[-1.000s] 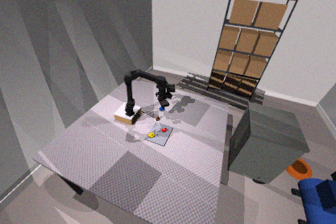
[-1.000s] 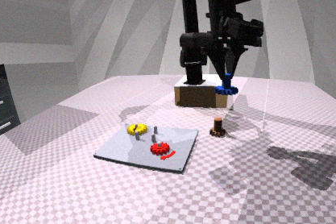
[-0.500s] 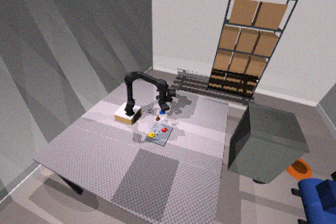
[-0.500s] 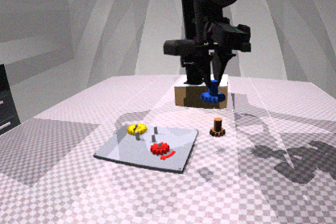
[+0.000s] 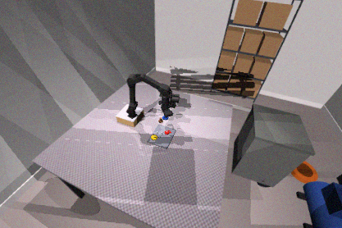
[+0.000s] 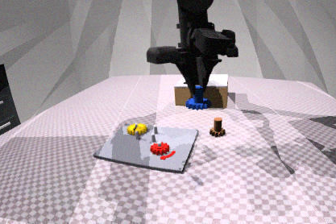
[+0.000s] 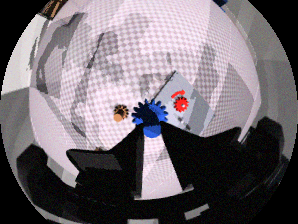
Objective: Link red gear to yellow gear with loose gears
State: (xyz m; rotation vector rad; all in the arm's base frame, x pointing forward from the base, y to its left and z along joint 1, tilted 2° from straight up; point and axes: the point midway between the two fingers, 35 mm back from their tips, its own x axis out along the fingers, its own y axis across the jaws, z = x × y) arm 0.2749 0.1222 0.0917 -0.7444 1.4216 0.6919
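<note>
Seen in the exterior view, our black arm [image 5: 152, 83] [image 6: 193, 24] holds a blue gear [image 5: 165, 118] [image 6: 197, 104] [image 7: 159, 110] by its upright stem in narrowly parted jaws, above the tabletop [image 5: 91, 156] [image 6: 230, 189] [image 7: 135, 45] and off the grey board [image 5: 165, 143] [image 6: 118, 153] [image 7: 196, 104]. A brown gear [image 5: 161, 120] [image 6: 217, 132] [image 7: 120, 111] stands toward the tabletop's right edge from our board, whose red gear [image 5: 167, 132] [image 6: 159, 148] [image 7: 180, 104] sits nearer the front edge and yellow gear [image 5: 153, 137] [image 6: 137, 129] nearer the far edge, with three bare pegs [image 6: 153, 138] showing around the space between them.
</note>
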